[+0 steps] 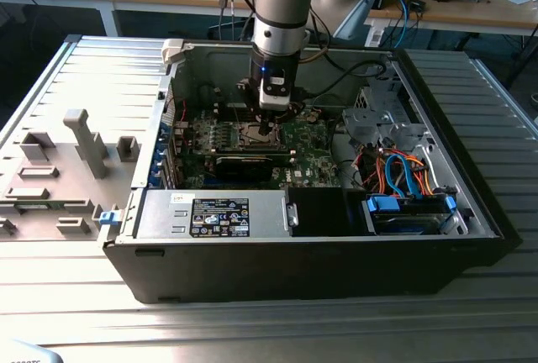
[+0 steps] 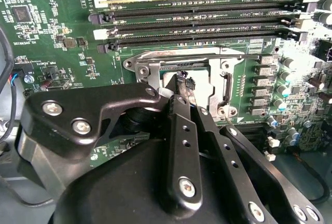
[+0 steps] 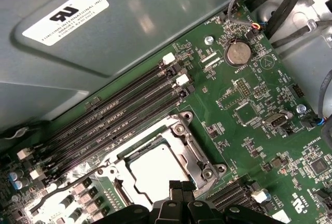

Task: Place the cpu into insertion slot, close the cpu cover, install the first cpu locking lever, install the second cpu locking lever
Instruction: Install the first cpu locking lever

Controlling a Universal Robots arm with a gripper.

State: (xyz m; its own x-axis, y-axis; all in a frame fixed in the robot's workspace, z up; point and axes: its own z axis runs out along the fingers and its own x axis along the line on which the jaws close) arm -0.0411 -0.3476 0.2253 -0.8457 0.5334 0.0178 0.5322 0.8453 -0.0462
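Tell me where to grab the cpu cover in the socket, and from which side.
The cpu cover lies flat over the cpu, so only its thin frame edge offers purchase. Probably take the frame bar nearest the hand, coming straight down from above; memory slots crowd the far side.

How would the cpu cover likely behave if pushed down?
The cpu cover is a thin metal frame, so probably stiff yet light. It lies flat around the cpu, so a push likely won't tip it. Its shiny surface may let the pincer slide.
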